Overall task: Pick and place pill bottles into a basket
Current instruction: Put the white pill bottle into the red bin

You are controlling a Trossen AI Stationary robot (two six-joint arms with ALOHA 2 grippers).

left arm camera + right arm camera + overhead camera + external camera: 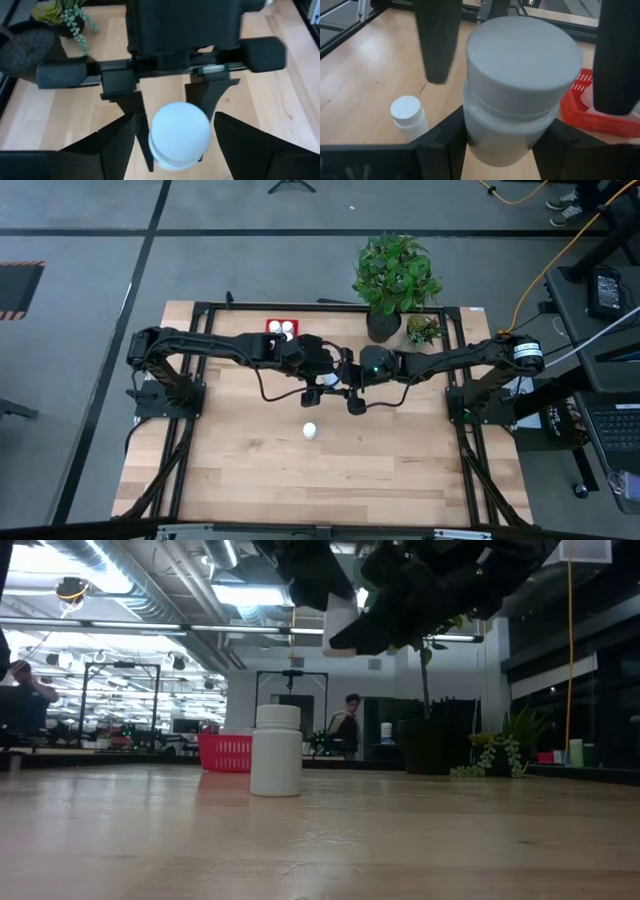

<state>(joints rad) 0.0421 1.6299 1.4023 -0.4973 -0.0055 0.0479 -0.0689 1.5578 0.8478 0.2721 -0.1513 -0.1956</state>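
Presently both arms meet above the middle of the wooden table (230, 460), in what appears to be a transfer between them. The right gripper (502, 145) pinches one pill bottle (520, 85) by its body, cap pointing toward the opposite arm. The left gripper (180, 160) faces it with its fingers (437, 45) spread wide, one on each side of the cap and not touching it. This arrangement probably serves reach: the red basket (270, 327) sits at the far edge, on the left arm's side, just left of the potted plant (392, 280).

The held bottle hangs well above the tabletop. It is a short white cylinder with a smooth, flat, slightly wider cap and a shallow groove under the cap rim; no label shows.

A second pill bottle (310, 430) stands upright on the table, nearer than the grippers and apart from them. White caps (282, 330) show inside the basket; at least two can be counted.
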